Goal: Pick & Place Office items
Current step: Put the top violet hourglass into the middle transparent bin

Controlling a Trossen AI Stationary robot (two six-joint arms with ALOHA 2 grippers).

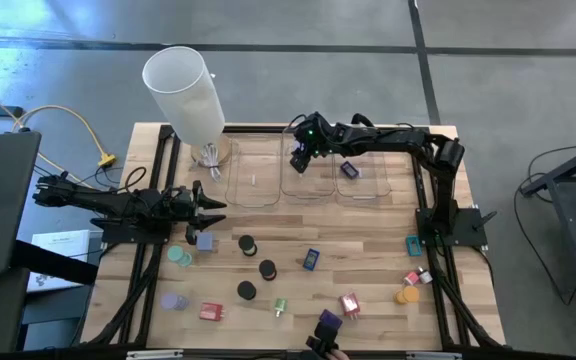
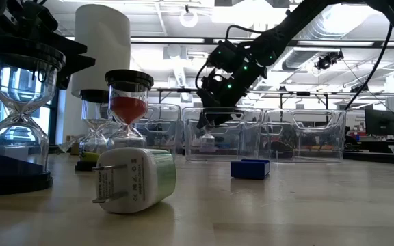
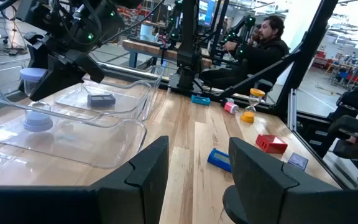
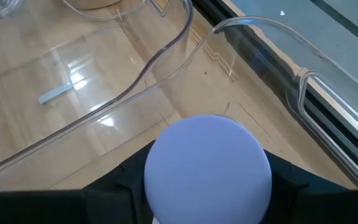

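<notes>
My right gripper (image 1: 299,160) reaches over the middle one of three clear trays (image 1: 308,196) at the table's far side and is shut on a lavender-capped piece (image 4: 207,165). The same piece shows in the left wrist view (image 3: 35,93) and in the low view (image 2: 207,141). My left gripper (image 1: 208,206) waits open at the table's left, well above the wood, its fingers apart (image 3: 194,168). A dark blue-purple piece (image 1: 349,170) lies flat on the right tray's floor. Black discs (image 1: 247,243), a blue block (image 1: 311,259), a teal cap (image 1: 179,255) and other small pieces stand on the wood. My right gripper pinches the lavender piece between its two fingers, one on each side just below the round top cap (image 4: 207,165). The fingers come from above, pointing down. The piece stands upright, with its lower cap (image 3: 37,121) low inside the middle tray. I cannot tell whether that cap touches the floor.
A big white cylinder (image 1: 183,90) stands at the far left corner, beside the left tray (image 1: 253,196). Near the table's front lie a red block (image 1: 210,312), a green piece (image 1: 279,306), a pink block (image 1: 349,303) and an orange cap (image 1: 406,295). People sit beyond the table (image 3: 266,37).
</notes>
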